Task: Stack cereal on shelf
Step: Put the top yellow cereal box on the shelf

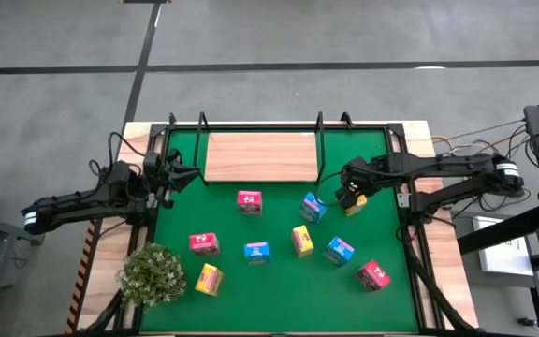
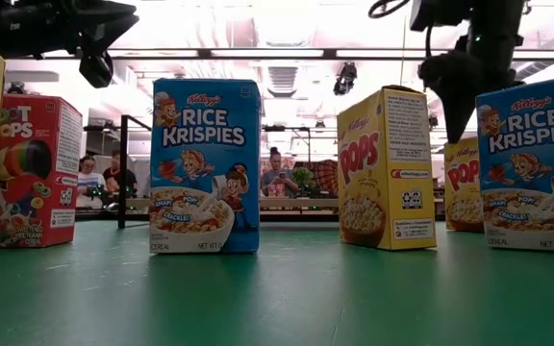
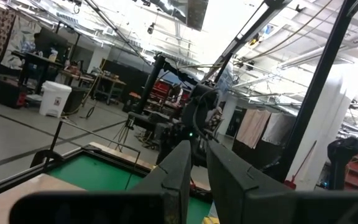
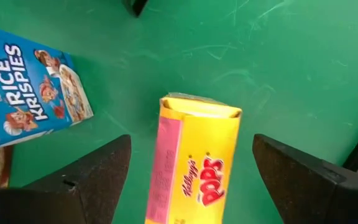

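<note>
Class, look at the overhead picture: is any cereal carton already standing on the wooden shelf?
No: the shelf is bare, and every carton stands on the green mat.

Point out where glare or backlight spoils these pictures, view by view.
Low view: ceiling lights blow out the background behind the blue cereal box. Left wrist view: bright skylight washes out the top right, fingers dark. High and right wrist views: evenly lit, the yellow Pops box legible.

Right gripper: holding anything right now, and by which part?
Nothing held. The right gripper has its jaws open, straddling the yellow Pops carton without touching it. The left gripper carries nothing either.
</note>
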Controlling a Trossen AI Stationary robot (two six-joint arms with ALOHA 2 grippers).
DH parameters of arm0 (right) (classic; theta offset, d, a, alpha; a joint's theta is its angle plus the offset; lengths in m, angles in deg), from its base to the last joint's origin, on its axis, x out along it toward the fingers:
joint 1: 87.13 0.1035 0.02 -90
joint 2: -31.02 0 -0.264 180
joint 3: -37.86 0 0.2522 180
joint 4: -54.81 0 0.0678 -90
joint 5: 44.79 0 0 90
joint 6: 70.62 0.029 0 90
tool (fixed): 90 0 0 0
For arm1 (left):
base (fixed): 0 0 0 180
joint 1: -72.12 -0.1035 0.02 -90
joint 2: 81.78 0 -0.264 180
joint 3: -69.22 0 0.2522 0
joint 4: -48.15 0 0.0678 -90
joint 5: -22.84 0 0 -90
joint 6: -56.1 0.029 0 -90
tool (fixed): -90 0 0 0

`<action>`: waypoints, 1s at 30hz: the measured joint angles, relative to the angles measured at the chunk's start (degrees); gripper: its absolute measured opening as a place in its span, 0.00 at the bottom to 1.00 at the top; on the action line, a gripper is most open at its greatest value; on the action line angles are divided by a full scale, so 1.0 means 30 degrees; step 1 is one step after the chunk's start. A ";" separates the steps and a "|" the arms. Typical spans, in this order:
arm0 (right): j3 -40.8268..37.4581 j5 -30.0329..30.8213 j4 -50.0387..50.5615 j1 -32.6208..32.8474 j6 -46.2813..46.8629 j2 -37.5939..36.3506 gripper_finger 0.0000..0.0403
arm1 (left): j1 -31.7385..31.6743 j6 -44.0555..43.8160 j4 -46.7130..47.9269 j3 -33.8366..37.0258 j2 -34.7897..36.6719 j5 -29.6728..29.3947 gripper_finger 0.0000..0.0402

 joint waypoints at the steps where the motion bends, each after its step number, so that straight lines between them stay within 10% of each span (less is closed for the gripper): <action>1: 0.0000 0.0000 -0.0044 0.0000 -0.0083 0.0190 0.81 | 0.0000 0.0000 0.0000 0.0000 0.0005 0.0000 0.09; 30: 0.0051 -0.0036 -0.0076 0.0000 -0.0073 0.0601 0.46 | 0.0000 0.0000 -0.0015 0.0000 -0.0024 0.0000 0.09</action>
